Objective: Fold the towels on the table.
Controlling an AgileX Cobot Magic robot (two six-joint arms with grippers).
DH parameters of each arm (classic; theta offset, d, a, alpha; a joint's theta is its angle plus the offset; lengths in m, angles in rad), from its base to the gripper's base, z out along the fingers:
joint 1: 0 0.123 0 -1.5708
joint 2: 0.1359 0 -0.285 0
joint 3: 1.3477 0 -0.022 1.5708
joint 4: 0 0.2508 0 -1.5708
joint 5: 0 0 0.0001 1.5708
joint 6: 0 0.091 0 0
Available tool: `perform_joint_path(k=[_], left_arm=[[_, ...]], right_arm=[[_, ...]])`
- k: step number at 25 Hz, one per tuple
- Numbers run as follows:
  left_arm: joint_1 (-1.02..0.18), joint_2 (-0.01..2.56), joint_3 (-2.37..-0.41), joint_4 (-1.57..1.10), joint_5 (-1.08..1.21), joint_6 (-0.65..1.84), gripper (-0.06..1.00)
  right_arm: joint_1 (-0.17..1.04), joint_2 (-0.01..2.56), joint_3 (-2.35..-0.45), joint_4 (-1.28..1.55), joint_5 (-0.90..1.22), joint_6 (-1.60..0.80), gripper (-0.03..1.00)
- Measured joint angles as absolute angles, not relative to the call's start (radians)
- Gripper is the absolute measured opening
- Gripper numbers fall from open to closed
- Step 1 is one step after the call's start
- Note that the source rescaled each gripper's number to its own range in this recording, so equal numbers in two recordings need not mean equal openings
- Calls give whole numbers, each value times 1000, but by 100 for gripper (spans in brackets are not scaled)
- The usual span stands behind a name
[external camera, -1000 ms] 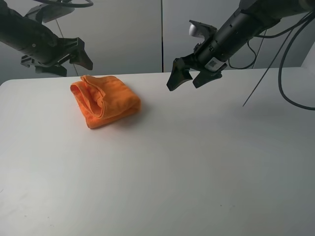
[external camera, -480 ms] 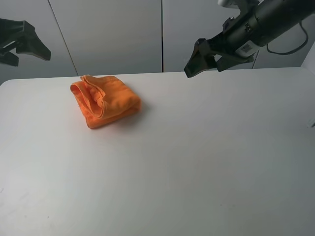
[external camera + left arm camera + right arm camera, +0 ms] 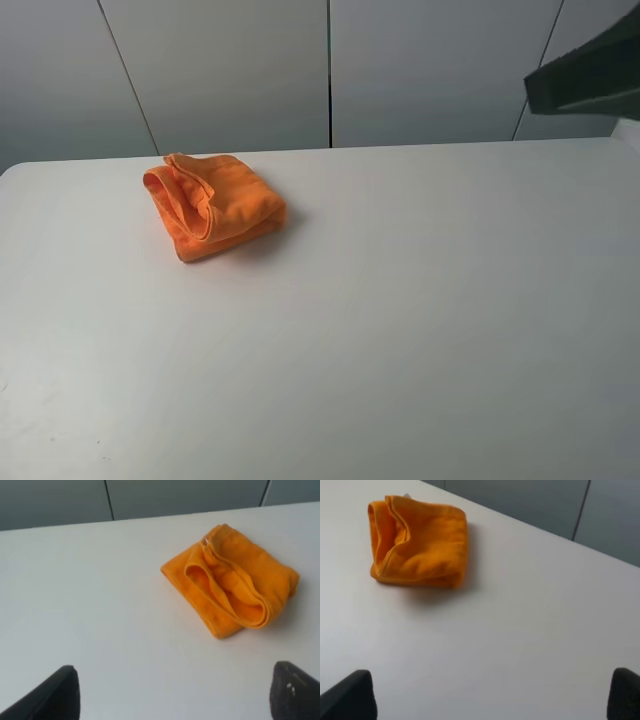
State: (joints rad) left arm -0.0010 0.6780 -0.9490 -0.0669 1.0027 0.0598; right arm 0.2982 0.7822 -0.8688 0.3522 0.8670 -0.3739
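Both arms are hanging well back from the orange microfibre towel (image 3: 213, 205), which sits bundled into a compact folded wad on the white surface (image 3: 400, 320), nothing touching it. Looks to me like the folding is basically done, so whatever move comes next depends on where that bundle lies off each gripper.

From the left gripper (image 3: 175, 692), the towel is ahead and off toward the right finger side, its long axis running diagonally away from the camera. Fingers are spread wide, only the two dark tips showing, nothing between them. From the right gripper (image 3: 492, 695), the towel is further out and off toward the left finger. It's also wide apart and empty. I'd judge the left arm as nearer.

Left wrist view shows the open looped hems and a tiny pale bit at the far corner, maybe the label. The high view shows only a dark bit of the right gripper.
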Motion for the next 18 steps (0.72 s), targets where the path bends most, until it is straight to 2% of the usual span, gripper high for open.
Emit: perform_joint_path(k=[8,13,18], left_arm=[[-1,310,-786,-9,1137,15,99],[-1,90,-672,10,1167,-14,99],[-1,7,-623,13,1199,-24,99]], right_arm=[[298,413,-804,80,1083,-140,100],[298,186,-681,47,1126,-115,100],[298,9,-583,19,1136,-110,100]])
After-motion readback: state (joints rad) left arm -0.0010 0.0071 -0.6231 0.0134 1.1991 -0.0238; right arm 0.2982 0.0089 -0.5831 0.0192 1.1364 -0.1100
